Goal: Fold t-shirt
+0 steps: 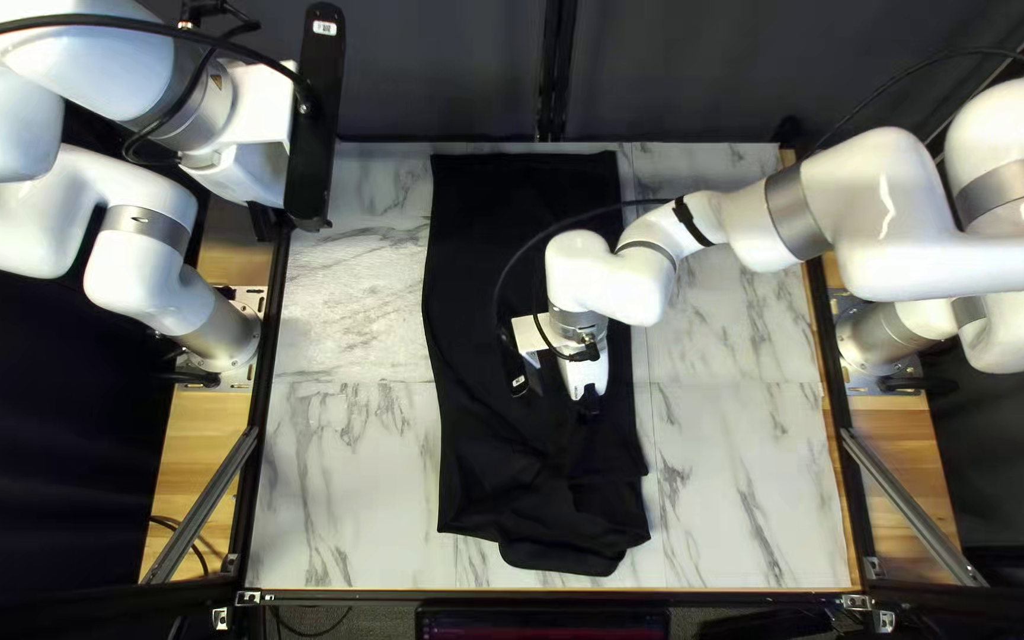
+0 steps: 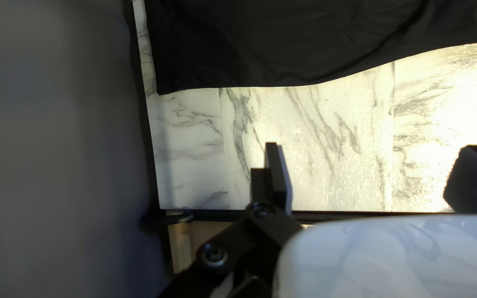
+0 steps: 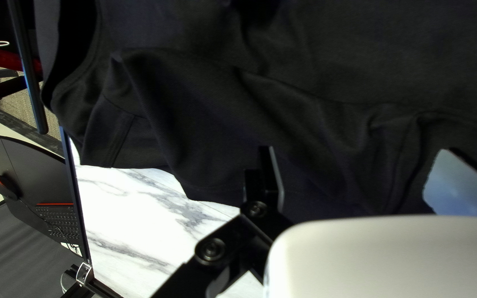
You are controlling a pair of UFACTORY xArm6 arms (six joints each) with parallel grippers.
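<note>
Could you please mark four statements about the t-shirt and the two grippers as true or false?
1. The t-shirt lies on the marble-patterned table. True.
2. The left gripper is shut on the t-shirt. False: it is open, and the t-shirt lies ahead of its fingers, not between them.
3. The right gripper is open above the t-shirt. True.
4. The t-shirt hangs over the table's near edge. False: it ends short of that edge.
</note>
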